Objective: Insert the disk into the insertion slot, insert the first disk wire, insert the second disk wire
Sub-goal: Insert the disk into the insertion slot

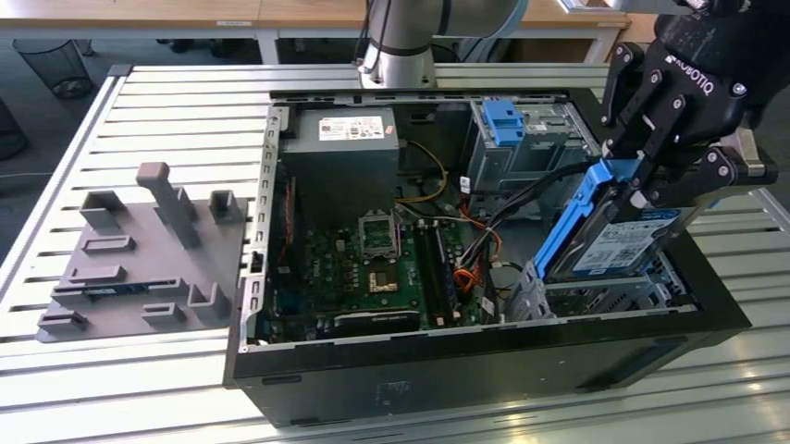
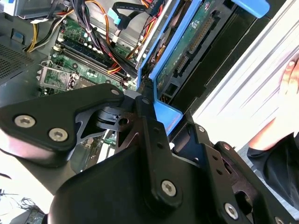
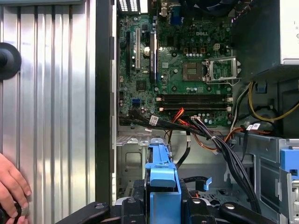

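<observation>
The fingers [image 2: 150, 122] are clenched on the blue frame of the disk [image 1: 623, 242], which hangs tilted below them with its far end at the slot [image 1: 608, 296]; it looks stiff, weighty and shock-sensitive, so the frame edges seem the safest hold.

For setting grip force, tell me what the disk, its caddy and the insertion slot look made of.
The disk looks metal-cased, silvery around a glossy printed label. Its caddy seems moulded plastic, uniformly bright blue, smooth. The insertion slot looks like thin bare sheet metal: silver, perforated walls.
</observation>
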You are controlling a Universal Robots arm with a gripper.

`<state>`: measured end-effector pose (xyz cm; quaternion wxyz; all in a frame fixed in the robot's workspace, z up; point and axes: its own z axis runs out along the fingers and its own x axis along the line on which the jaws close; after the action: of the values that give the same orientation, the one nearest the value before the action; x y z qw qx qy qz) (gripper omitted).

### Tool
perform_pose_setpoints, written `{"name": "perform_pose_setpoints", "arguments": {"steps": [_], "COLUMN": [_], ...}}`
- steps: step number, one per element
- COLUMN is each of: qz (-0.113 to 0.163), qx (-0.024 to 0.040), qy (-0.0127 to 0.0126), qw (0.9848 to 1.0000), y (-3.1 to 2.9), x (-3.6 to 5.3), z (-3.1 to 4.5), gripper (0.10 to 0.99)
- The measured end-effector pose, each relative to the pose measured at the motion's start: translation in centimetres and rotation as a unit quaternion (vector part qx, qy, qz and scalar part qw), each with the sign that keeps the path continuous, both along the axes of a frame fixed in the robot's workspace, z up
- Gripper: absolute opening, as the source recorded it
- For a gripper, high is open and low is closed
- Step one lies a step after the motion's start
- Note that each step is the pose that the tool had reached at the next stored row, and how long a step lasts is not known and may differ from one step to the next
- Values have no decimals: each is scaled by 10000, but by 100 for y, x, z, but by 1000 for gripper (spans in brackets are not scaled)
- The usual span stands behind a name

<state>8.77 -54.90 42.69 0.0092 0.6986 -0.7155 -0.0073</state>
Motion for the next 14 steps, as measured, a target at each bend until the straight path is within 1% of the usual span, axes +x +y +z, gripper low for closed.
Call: {"name": "perform_pose_setpoints", "arguments": {"steps": [14], "qz": [0], "qx": [0], "qy": [0], "qw": [10000], "y": [0], "x": [0], "z": [-58], "gripper": [365]}}
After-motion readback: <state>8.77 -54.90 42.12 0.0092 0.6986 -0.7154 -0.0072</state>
